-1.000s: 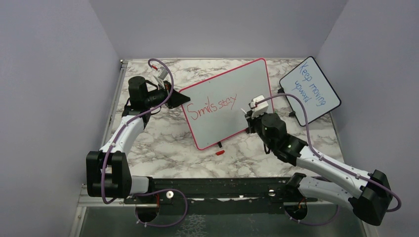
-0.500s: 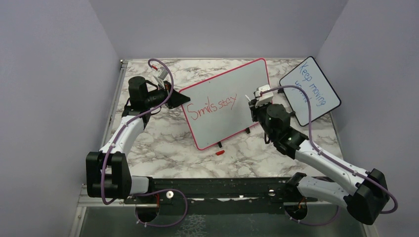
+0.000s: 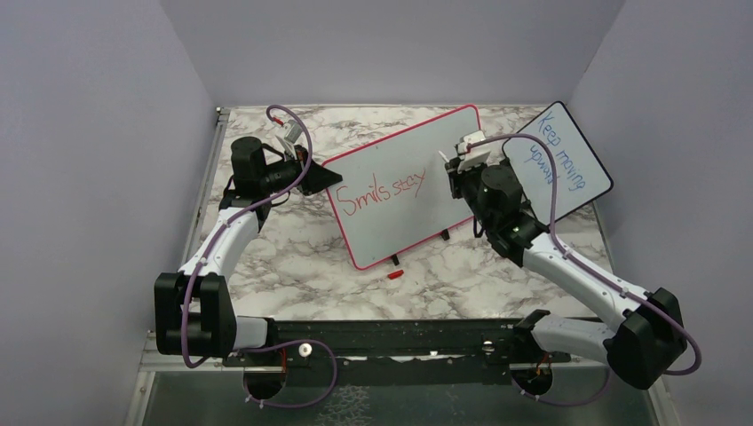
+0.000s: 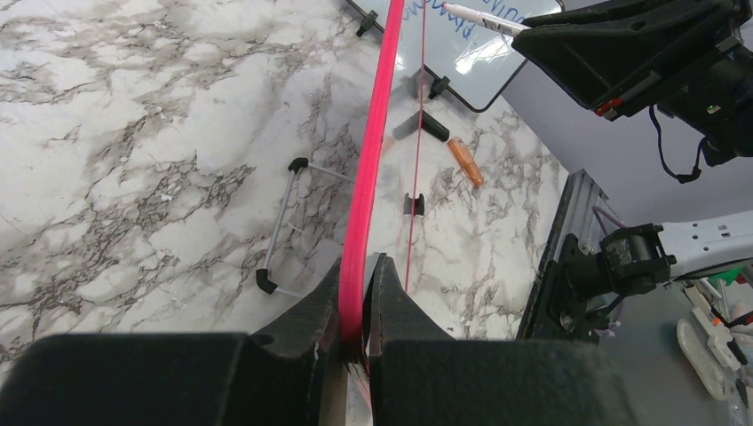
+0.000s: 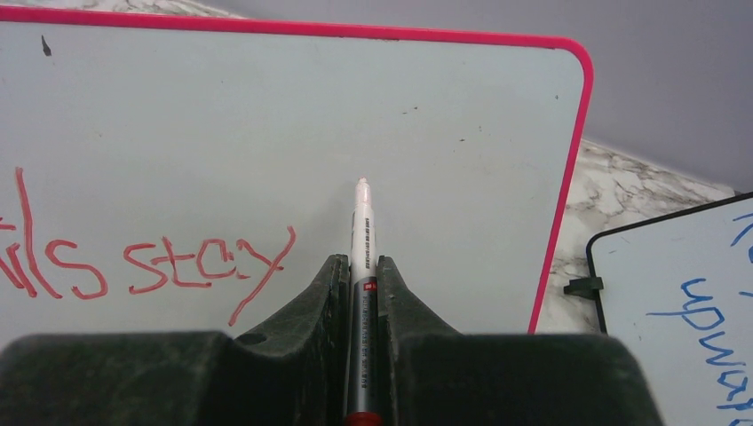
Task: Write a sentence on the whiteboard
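The whiteboard [image 3: 417,142] with the red-pink frame stands tilted at mid table. It bears the red words "Smils stay" [image 3: 382,191], the sentence as it stands. My left gripper [image 3: 324,177] is shut on the board's left edge; the left wrist view shows its jaws [image 4: 360,262] pinching the pink frame [image 4: 373,151]. My right gripper [image 3: 457,164] is shut on a marker [image 5: 361,231] with a white barrel and red end. The marker's tip points at the bare board [image 5: 266,106] up and right of "stay" [image 5: 204,262]. I cannot tell whether it touches.
A smaller black-framed board [image 3: 558,160] with blue writing leans at the back right, close behind my right wrist. A red marker cap [image 3: 394,274] lies on the marble table in front of the whiteboard. Grey walls close in the left, back and right.
My right gripper has carried the marker from the board's lower right, up and back to the blank area right of "stay". The left gripper and board have not moved.
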